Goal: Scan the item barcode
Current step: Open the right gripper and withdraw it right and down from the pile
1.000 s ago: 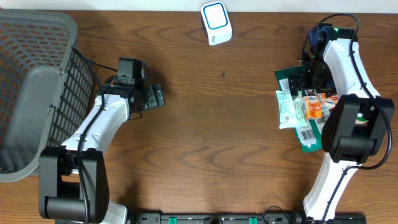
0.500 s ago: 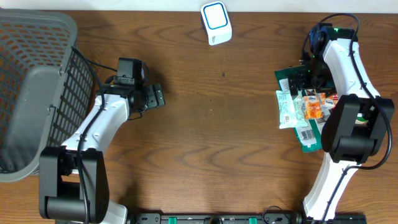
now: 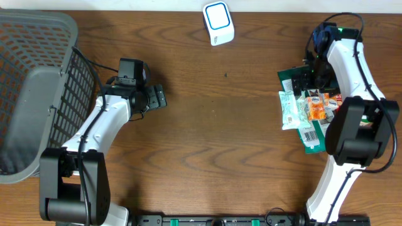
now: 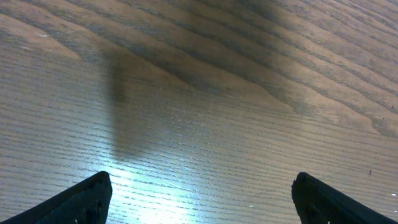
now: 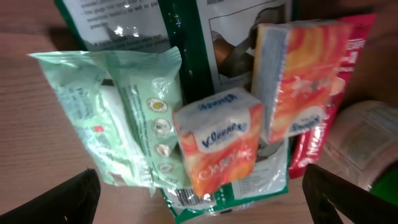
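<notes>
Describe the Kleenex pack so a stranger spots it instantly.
Find the pile of packets near the table's right edge. In the right wrist view the Kleenex pack lies centre, on a dark green bag: the smaller orange-and-white one, with blue lettering.

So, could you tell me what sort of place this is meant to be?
Probably a mock shop checkout on a wooden table: a white-and-blue barcode scanner at the far edge, a grey shopping basket on the left, and a pile of packaged goods, including a Kleenex pack, on the right.
</notes>
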Controlling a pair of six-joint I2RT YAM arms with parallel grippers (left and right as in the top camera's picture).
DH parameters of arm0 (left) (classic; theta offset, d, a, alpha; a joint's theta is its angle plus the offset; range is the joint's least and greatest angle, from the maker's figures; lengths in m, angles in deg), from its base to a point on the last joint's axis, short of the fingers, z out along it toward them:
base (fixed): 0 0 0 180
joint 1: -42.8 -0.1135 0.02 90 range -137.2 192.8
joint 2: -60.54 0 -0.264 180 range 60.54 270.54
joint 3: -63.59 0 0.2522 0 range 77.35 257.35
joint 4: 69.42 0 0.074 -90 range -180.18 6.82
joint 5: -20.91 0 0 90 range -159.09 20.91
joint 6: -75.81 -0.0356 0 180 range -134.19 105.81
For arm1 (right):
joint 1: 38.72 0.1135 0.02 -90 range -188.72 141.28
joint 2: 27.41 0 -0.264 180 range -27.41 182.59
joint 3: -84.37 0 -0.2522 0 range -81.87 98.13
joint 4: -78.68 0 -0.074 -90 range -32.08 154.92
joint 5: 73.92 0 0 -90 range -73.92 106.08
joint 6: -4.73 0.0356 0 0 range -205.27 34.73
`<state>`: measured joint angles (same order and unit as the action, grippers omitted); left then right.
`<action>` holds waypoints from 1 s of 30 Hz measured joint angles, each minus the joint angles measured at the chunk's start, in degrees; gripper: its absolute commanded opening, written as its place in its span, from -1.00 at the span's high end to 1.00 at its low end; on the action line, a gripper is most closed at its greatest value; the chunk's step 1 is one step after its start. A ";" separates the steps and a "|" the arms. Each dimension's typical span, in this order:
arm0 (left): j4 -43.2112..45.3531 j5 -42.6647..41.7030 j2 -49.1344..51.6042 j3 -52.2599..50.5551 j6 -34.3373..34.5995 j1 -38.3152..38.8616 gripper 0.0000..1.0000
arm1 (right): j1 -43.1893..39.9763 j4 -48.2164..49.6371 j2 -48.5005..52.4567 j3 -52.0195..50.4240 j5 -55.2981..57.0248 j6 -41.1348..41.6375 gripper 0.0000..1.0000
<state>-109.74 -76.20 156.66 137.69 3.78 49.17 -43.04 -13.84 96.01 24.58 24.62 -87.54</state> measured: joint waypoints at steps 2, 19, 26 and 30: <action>0.00 0.00 0.00 0.00 0.00 0.00 -0.87 | 0.00 0.00 -2.78 0.00 -0.02 0.02 -0.98; 0.00 0.00 0.00 0.00 0.00 0.00 -0.87 | 0.00 -0.02 -32.50 0.52 -0.02 0.02 -0.99; 0.02 0.00 0.00 0.00 0.00 0.00 -0.87 | 0.00 -0.02 -42.91 0.52 -0.02 0.02 -0.99; 0.00 0.00 0.00 0.00 0.00 0.00 -0.87 | 0.00 -0.04 -50.36 0.55 -0.02 0.02 -0.99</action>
<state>-109.74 -76.20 156.66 137.69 3.78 49.17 -43.04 -13.88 45.65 25.13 24.60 -87.51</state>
